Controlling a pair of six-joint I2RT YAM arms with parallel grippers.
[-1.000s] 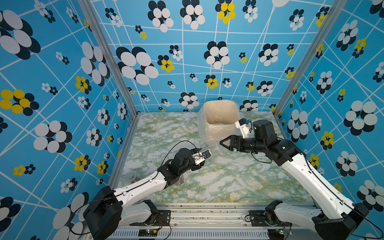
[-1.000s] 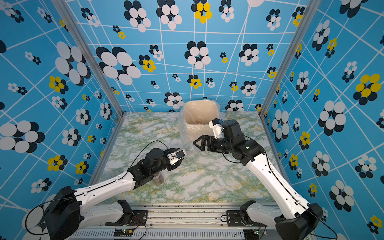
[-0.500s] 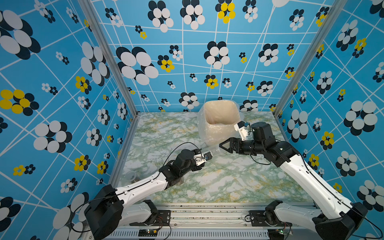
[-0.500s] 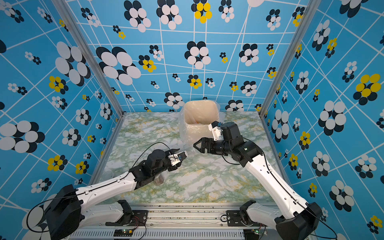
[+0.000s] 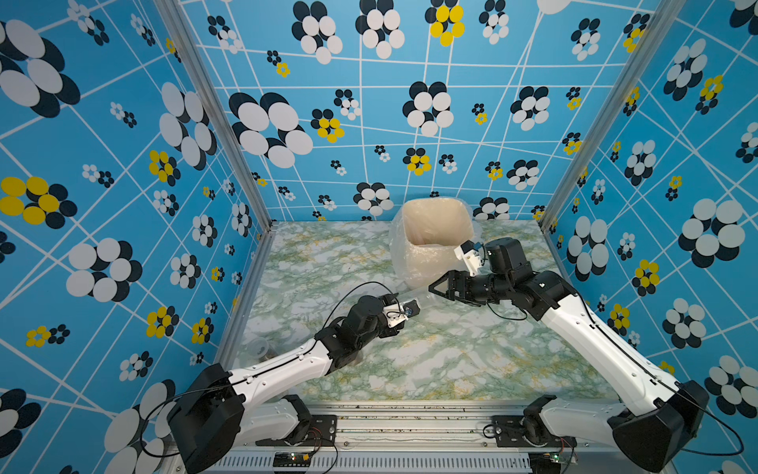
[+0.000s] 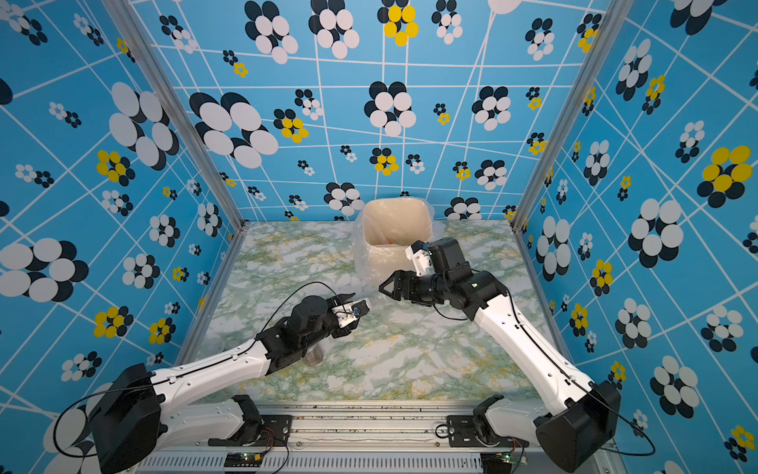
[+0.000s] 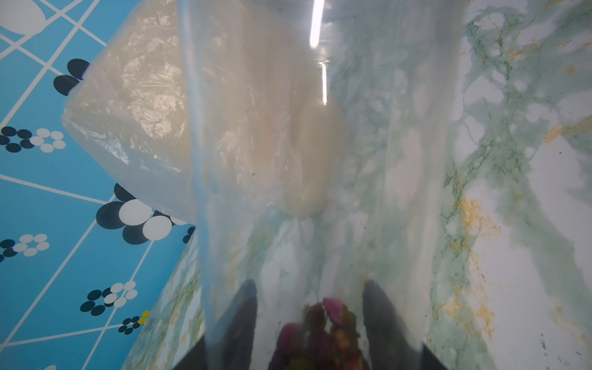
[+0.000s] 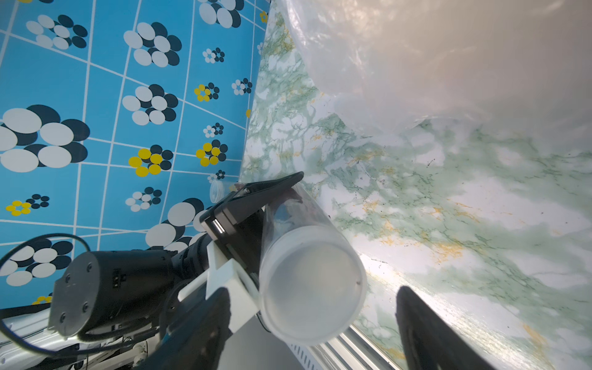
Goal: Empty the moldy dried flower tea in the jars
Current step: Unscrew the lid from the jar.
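The bin [image 5: 422, 262] stands at the back edge of the desk [image 5: 451, 361], right of centre. In front of it, above mid-desk, the left claw [image 7: 309, 288] holds a jar [image 5: 414, 294] lying level. The tea [image 7: 320, 330] sits at the gripped end, and the other end lies between the right claw's [image 5: 432, 288] spread fingers. A second jar [image 5: 258, 346] stands by the left edge near the front corner. A third jar [image 6: 315, 356] is under the left forearm.
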